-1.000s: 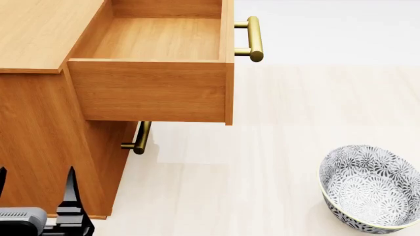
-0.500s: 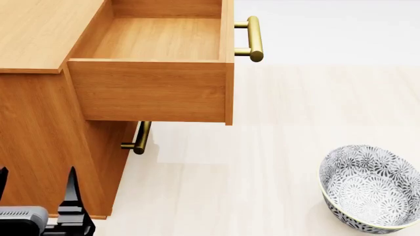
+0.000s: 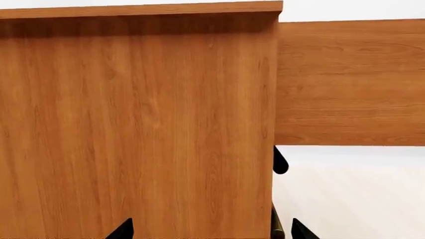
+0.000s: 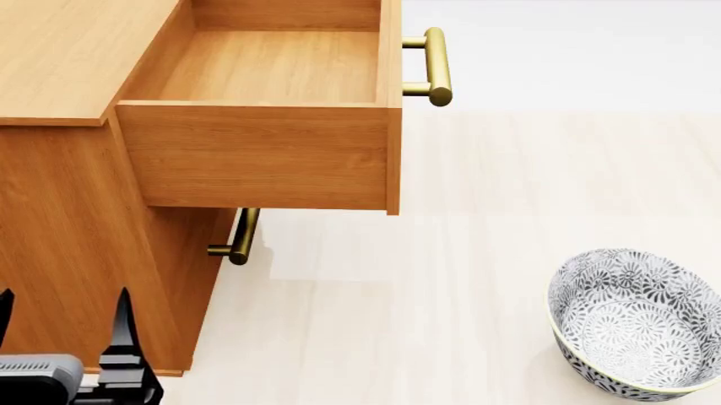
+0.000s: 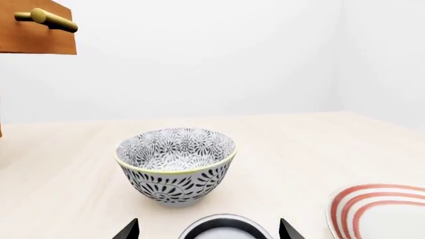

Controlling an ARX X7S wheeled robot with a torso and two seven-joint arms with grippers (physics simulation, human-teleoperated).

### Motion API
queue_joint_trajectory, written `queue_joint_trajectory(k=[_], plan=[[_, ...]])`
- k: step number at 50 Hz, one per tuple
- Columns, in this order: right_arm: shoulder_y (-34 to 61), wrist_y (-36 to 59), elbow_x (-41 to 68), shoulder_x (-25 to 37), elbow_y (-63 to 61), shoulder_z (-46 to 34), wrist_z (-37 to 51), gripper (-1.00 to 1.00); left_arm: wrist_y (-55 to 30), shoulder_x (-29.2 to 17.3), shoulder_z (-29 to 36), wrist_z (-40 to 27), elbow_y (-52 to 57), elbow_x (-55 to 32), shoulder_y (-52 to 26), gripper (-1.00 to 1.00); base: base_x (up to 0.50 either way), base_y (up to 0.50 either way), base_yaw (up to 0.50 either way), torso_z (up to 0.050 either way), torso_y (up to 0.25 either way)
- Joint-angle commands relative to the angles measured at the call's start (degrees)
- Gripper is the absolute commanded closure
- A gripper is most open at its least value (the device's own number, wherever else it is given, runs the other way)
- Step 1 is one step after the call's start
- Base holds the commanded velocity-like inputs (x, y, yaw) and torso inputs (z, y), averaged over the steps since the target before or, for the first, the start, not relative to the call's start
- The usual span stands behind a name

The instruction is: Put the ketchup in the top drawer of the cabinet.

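Note:
The cabinet point(image 4: 67, 211) stands at the left of the head view. Its top drawer point(image 4: 270, 67) is pulled out, and its inside shows empty wood. Its brass handle point(image 4: 435, 66) is on the front. My left gripper point(image 4: 62, 325) is open and empty beside the cabinet's side wall point(image 3: 139, 124). My right gripper point(image 5: 209, 231) is open. A round silver-topped thing with a dark rim, apparently the ketchup point(image 5: 224, 229), lies between its fingertips at the frame edge. Its label is hidden. The right gripper is out of the head view.
A grey-white patterned bowl point(image 4: 636, 321) stands on the pale floor at the right, just beyond the right gripper point(image 5: 176, 164). A white plate with red rings point(image 5: 381, 214) lies beside it. The lower drawer's brass handle point(image 4: 239, 236) sticks out under the open drawer.

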Motion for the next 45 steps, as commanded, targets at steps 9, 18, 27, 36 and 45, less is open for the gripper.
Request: queue_joint_trajectory(k=[9, 18, 27, 36, 45], plan=[[0.19, 0.24, 0.12, -0.22, 0.38, 0.8, 1.52, -1.0, 0.31, -0.3, 0.17, -0.36, -0.37, -0.39, -0.06, -1.0, 0.0, 0.0, 0.0, 0.0, 0.0], [0.86, 1.38, -0.42, -0.23, 1.14, 0.61, 2.78, -1.0, 0.44, -0.4, 0.32, -0.48, -0.67, -0.53, -0.24, -1.0, 0.0, 0.0, 0.0, 0.0, 0.0], [1.8, 2.12, -1.36, 0.03, 1.89, -0.49, 2.93, -1.0, 0.85, -0.47, 0.36, -0.55, -1.11, -0.74, -0.25, -1.0, 0.0, 0.0, 0.0, 0.0, 0.0], [2.44, 2.58, -2.02, 0.1, 2.75, -1.39, 2.92, -1.0, 0.95, -0.69, 0.34, -0.71, -1.02, -0.99, -0.16, -1.0, 0.0, 0.0, 0.0, 0.0, 0.0], [2.69, 3.17, -2.18, 0.14, 3.81, -1.73, 3.12, -1.0, 0.86, -0.86, 0.45, -0.86, -1.02, -1.17, -0.26, -1.0, 0.0, 0.0, 0.0, 0.0, 0.0]])
